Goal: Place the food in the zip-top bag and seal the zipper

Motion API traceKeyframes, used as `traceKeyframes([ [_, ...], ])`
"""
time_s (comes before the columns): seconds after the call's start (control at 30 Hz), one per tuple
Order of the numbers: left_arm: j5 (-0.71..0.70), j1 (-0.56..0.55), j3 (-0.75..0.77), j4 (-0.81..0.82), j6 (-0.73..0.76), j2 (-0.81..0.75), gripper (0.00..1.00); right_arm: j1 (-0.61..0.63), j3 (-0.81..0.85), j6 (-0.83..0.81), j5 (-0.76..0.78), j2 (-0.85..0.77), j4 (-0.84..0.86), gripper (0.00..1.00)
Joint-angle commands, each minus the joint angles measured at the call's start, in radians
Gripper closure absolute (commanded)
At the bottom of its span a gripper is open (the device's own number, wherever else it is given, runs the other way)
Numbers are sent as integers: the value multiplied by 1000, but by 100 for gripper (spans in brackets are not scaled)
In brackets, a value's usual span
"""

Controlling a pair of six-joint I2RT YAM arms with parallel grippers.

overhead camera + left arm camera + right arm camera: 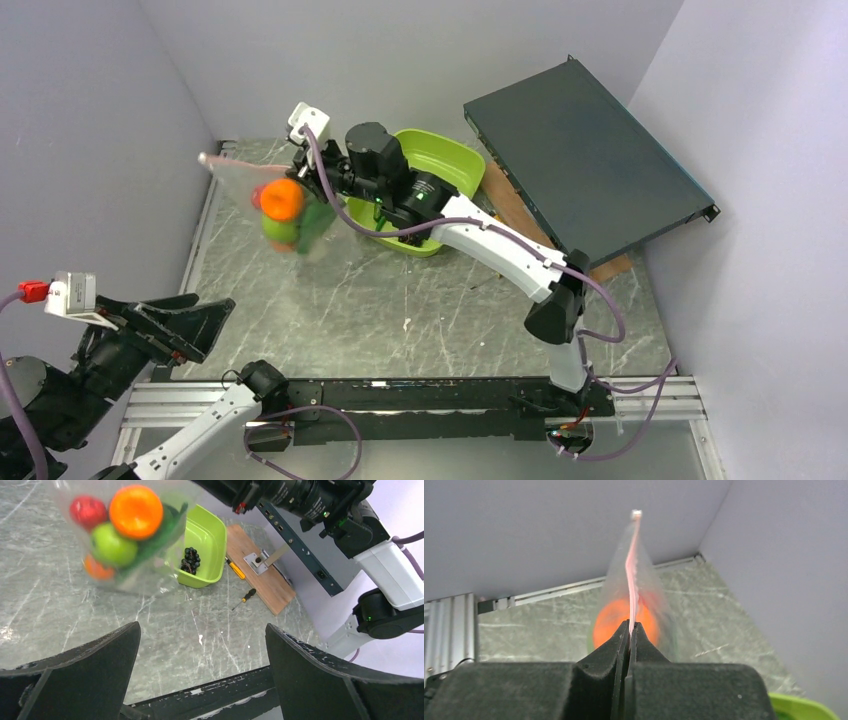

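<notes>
The zip-top bag [290, 205] hangs above the table at the back left, clear and crinkly. My right gripper [303, 166] is shut on its pink zipper [630, 565], which runs edge-on straight up from the jaws in the right wrist view. Inside the bag I see food: an orange [136, 511], a green apple [114, 545], a red piece [87, 511] and some dark green pieces. Dark grapes [190, 560] lie in the lime-green tray [212, 532]. My left gripper [215, 330] stands wide open and empty at the near left, well apart from the bag.
A black rack unit [590, 160] leans at the back right over a wooden board [260, 567]. Two yellow-and-black-handled screwdrivers [235, 569] lie between the tray and the board. The right arm [500, 245] reaches across the table's middle.
</notes>
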Motion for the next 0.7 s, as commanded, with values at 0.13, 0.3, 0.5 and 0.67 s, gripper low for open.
traceKeyframes([
  [0.13,29,1,0,14,-59,-29,0,92,14,-174,-153,84,160,100],
  [0.3,30,1,-11,8,-75,-41,0,224,-240,-186,-115,139,339,100],
  [0.5,33,0,-52,9,-110,-79,0,284,-556,-70,-65,105,539,100],
  [0.67,12,2,-92,25,-114,-101,0,285,-555,5,-111,91,380,77],
])
